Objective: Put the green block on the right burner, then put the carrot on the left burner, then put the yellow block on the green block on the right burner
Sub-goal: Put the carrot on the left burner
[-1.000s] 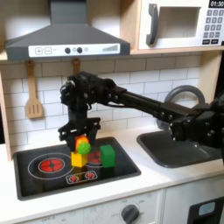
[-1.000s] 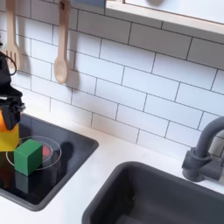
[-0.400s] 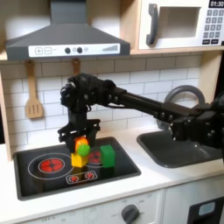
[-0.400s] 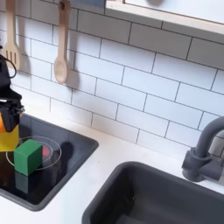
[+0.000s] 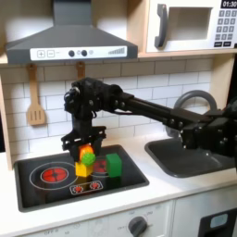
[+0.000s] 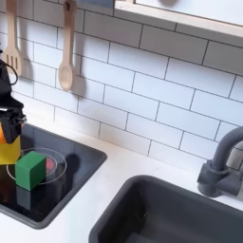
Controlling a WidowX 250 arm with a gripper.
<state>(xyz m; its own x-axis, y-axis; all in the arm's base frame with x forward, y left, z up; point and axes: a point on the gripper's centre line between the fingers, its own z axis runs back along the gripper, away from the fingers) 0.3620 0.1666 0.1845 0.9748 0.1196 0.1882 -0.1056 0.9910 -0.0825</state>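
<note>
Your black gripper [image 5: 85, 148] has barely moved since a second ago. It holds the little orange toy carrot [image 5: 86, 154] tight, leafy end down, just above the small yellow block [image 5: 83, 169]. The bright green cube [image 5: 113, 165] sits beside them on its red-ringed burner [image 6: 49, 163]. Microwave numbers read 01:30.

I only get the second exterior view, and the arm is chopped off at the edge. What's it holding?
Observer: In the first exterior view the gripper is closed on the carrot, leafy end down.
Operator: Is it over the other burner? I can't see that one.
Observer: No. The left burner is bare, off to the first exterior view's left of the carrot.
Operator: What's under the carrot?
Observer: The yellow block, just left of the green block in the first exterior view.
</note>
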